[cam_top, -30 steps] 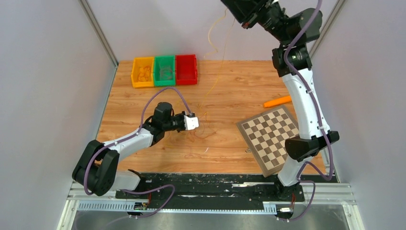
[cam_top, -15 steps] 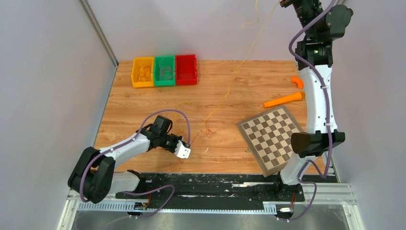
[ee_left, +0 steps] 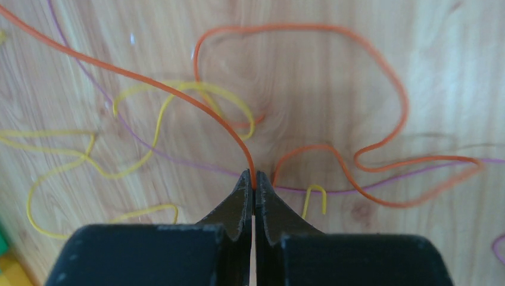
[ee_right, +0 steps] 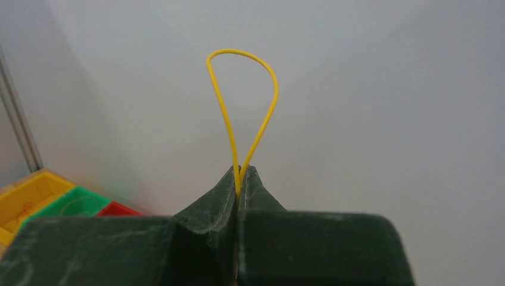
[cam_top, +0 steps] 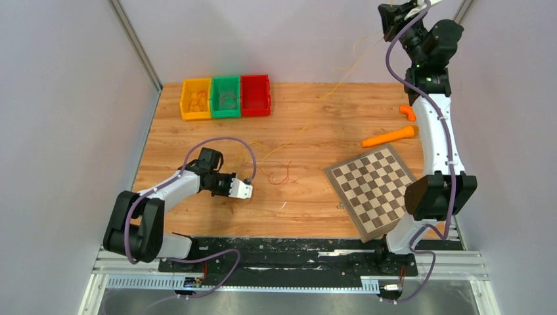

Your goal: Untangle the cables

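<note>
My left gripper [cam_top: 245, 190] is low over the table, shut on a thin orange cable [ee_left: 381, 77] that runs out from its tips [ee_left: 254, 182]. The cable curls in loops on the wood [cam_top: 281, 174]. Yellow cable strands [ee_left: 161, 107] and a thin purple strand [ee_left: 178, 159] lie crossed with it. My right gripper [cam_top: 394, 14] is high at the back right, shut on a loop of yellow cable [ee_right: 241, 89]. That yellow cable [cam_top: 328, 92] slants down from it to the table near the orange loops.
Yellow [cam_top: 196, 98], green [cam_top: 226, 96] and red [cam_top: 255, 95] bins stand in a row at the back left. A checkerboard [cam_top: 371, 187] lies at the front right. An orange carrot-shaped piece [cam_top: 389, 136] and a small curved orange piece [cam_top: 408, 111] lie behind it.
My right gripper has swung from the back middle to the back right, drawing the yellow cable out. My left gripper has moved toward the front and left with the orange cable.
</note>
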